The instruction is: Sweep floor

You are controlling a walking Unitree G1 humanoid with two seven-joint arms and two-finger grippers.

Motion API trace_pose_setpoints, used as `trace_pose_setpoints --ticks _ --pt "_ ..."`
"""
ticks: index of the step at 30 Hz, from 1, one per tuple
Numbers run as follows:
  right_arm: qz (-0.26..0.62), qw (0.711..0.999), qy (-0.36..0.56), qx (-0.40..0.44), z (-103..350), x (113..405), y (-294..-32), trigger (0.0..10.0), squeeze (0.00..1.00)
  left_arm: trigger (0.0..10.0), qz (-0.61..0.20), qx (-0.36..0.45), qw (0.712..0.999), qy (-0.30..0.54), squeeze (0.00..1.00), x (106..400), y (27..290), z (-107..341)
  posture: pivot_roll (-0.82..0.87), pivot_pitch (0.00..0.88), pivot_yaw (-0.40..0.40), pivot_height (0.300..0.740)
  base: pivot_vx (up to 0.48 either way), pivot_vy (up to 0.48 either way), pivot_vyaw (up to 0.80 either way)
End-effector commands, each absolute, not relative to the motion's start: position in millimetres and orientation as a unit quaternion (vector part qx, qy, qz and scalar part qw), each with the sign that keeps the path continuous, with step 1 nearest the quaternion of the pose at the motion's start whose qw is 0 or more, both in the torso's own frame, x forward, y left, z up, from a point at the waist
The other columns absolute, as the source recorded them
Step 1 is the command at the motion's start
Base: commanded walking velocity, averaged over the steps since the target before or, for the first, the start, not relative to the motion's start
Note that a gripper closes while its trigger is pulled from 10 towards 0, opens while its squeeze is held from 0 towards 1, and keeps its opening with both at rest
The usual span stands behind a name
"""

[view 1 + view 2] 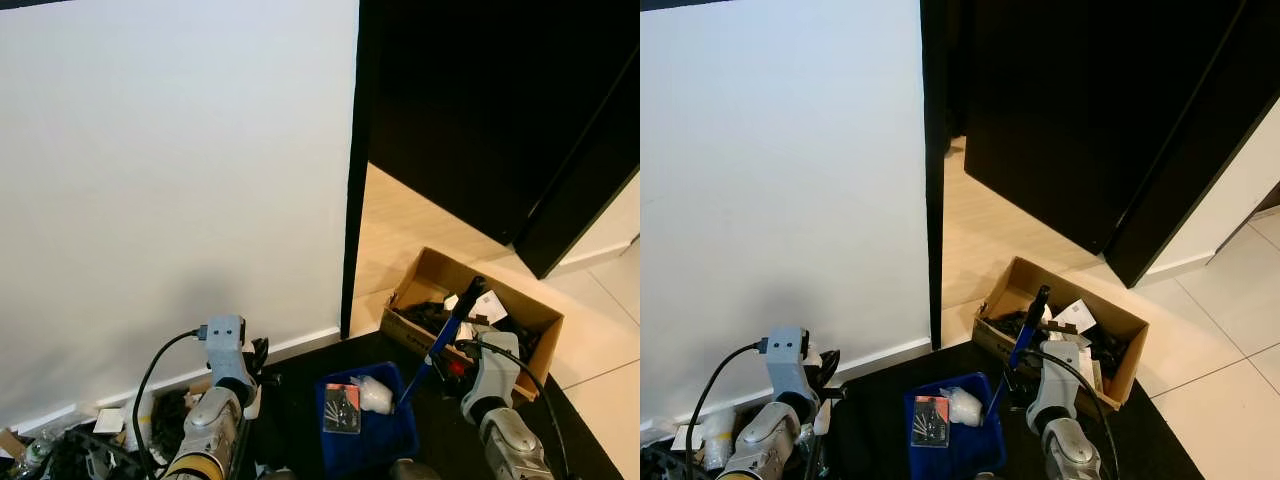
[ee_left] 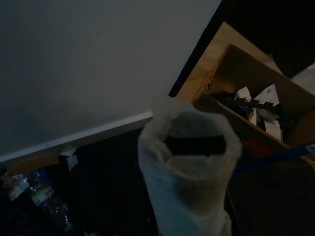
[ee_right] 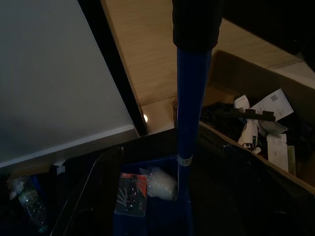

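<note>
From the head views, we judge the sweep partly done: a blue dustpan (image 1: 365,415) on the dark mat already holds a packet and white wrap, while litter (image 1: 120,425) lies by the wall at near left. Our right gripper (image 1: 462,368) is open around the dustpan's blue handle (image 1: 447,330), just before a cardboard box (image 1: 470,305).

The left wrist view shows a foam-wrapped roll (image 2: 189,167) in front; we cannot tell that gripper's state.

The right wrist view looks down the handle into the dustpan.
</note>
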State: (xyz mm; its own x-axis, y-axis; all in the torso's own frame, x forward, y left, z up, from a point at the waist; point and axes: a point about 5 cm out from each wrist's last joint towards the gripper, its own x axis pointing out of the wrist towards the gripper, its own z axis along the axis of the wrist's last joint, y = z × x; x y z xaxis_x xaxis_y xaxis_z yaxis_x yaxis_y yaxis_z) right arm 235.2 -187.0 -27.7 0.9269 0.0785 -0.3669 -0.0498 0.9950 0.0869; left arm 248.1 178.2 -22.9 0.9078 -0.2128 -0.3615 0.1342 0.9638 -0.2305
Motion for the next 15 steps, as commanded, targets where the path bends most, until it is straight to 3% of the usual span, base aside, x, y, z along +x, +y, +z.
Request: trace_pose_setpoints --ticks 1,15 --pt "0.025 0.979 0.198 0.037 -30.5 232.1 -189.7 10.0 0.0 10.0 -0.084 -0.109 0.968 0.209 0.0 243.6 176.5 -28.2 0.01 0.065 -0.001 0.74 0.0 0.0 0.0" --pt "0.023 0.979 0.199 0.036 -30.9 231.9 -190.1 10.0 0.0 10.0 -0.085 -0.108 0.968 0.211 0.0 243.2 175.7 -28.7 0.01 0.047 -0.001 0.74 0.0 0.0 0.0"
